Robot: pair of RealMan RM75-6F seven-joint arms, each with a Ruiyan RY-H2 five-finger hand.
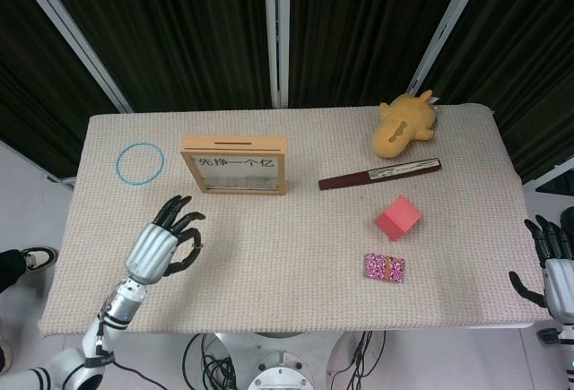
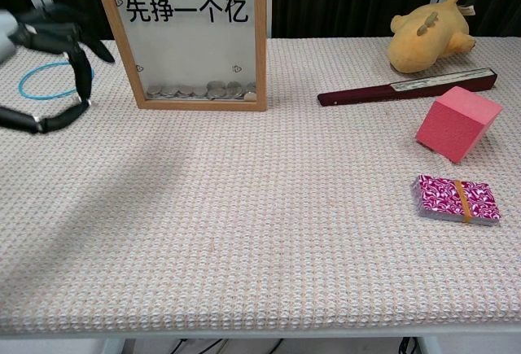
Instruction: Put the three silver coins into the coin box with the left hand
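Note:
The wooden coin box [image 1: 234, 164] stands upright at the back left of the table, its clear front [image 2: 191, 32] showing several silver coins [image 2: 199, 90] along the bottom. My left hand [image 1: 166, 239] hangs above the table in front and to the left of the box. Its thumb and a fingertip [image 2: 81, 103] meet in a pinch on a small silver coin that barely shows. No loose coins are visible on the cloth. My right hand [image 1: 552, 269] stays off the table's right edge, fingers spread, holding nothing.
A blue ring [image 1: 139, 162] lies left of the box, just behind my left hand. On the right half sit a yellow plush toy [image 1: 405, 121], a dark folded fan [image 1: 379, 175], a pink cube [image 1: 397, 217] and a banded pack of cards [image 1: 384, 266].

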